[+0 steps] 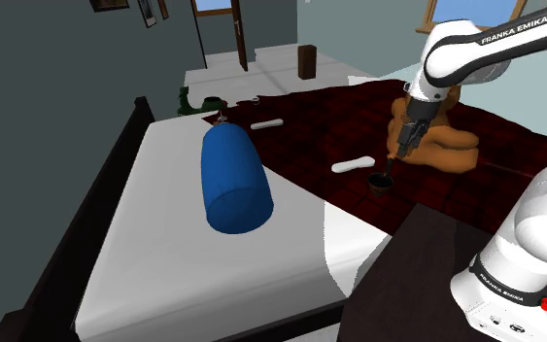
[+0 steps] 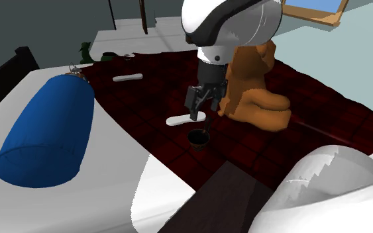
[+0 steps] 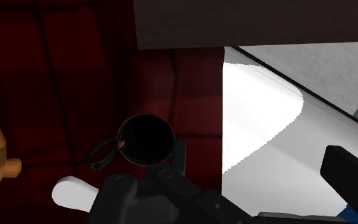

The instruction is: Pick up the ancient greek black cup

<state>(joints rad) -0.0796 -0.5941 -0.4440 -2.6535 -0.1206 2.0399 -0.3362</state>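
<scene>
Gripper hangs straight over the black cup, close above its rim. Can't tell how far the jaws are open, or whether they touch it. The cup is upright, mouth up, loop handle out to one side.

Clearances from the jaws:
- white oblong piece just beside the cup, on its handle side
- brown teddy bear near, on the same side
- red plaid blanket under the cup; its edge onto the white sheet runs just beside the cup
- dark corner of the stand near, past that edge
- blue cylinder cushion well apart on the sheet
- second white piece well apart on the blanket

The surface is a bed with a black frame. The room has grey-blue walls, with a brown box at the back.

The arm reads "FRANKA EMIKA".
</scene>
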